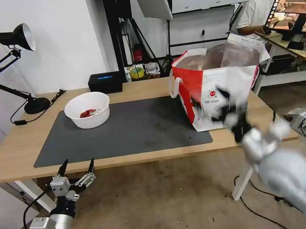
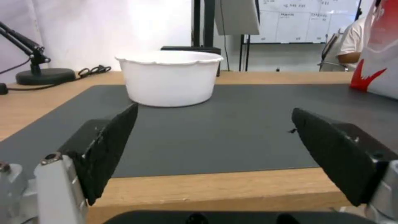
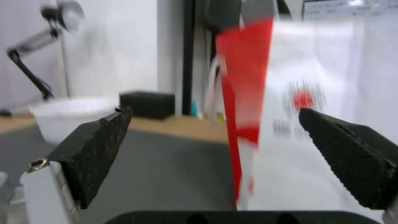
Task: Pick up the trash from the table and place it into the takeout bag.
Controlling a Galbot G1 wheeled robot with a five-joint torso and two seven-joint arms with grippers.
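The trash I see is a white round bowl (image 1: 87,110) with red scraps, standing on the far left part of the dark grey mat (image 1: 132,132) on the table (image 1: 11,148). The red-and-white takeout bag (image 1: 216,83) stands open at the mat's right end. My left gripper (image 1: 77,167) hangs open and empty just in front of the table's front edge, pointing at the bowl (image 2: 170,77). My right gripper (image 1: 213,102) is blurred with motion, held open and empty close in front of the bag (image 3: 298,124).
A black box (image 1: 105,82) sits at the table's back edge behind the bowl. A black desk lamp (image 1: 19,38) stands at the back left, its cable on the tabletop. Boxes and cables lie on the floor to the right.
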